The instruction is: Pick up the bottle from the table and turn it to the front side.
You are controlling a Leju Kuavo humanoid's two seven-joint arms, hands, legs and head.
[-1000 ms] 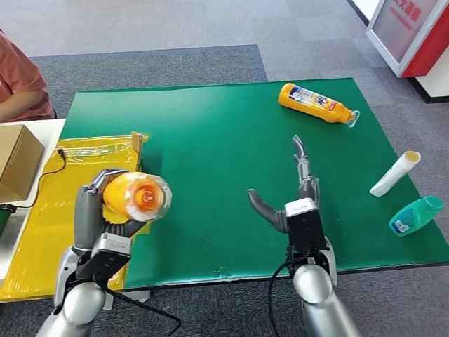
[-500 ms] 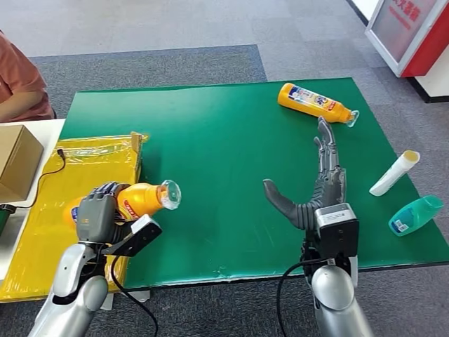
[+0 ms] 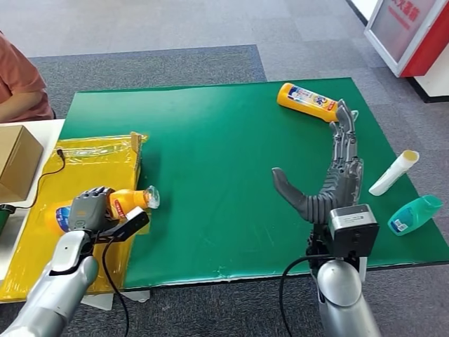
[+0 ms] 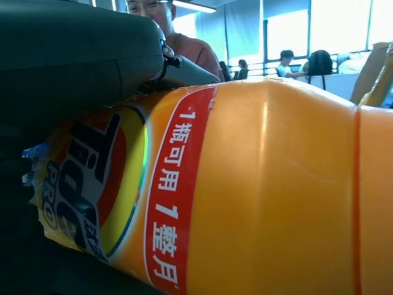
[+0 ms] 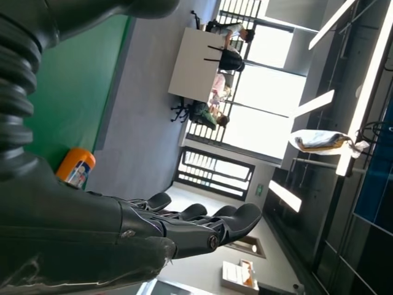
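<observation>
My left hand [image 3: 87, 209] grips an orange detergent bottle [image 3: 127, 201] lying sideways low over the yellow mat [image 3: 79, 158], its clear cap toward the green table [image 3: 212, 161]. Close up in the left wrist view, the bottle [image 4: 260, 184] shows its red and blue label, with my left hand [image 4: 69, 61] wrapped around it. A second orange bottle [image 3: 307, 100] lies on its side at the far right of the table. My right hand [image 3: 333, 179] is raised and open just short of it, fingers stretched out and thumb spread. In the right wrist view, that hand [image 5: 185, 230] holds nothing and the second bottle's end [image 5: 76, 167] shows beyond it.
A white tube [image 3: 394, 173] and a teal bottle [image 3: 415, 214] lie near the table's right edge. A cardboard box [image 3: 16, 161] sits at far left, with a person [image 3: 18, 84] behind it. A red and white stand [image 3: 407, 31] is at the back right.
My left hand has lowered the bottle and turned it sideways down over the yellow mat. My right hand has moved forward and right toward the far orange bottle, staying open.
</observation>
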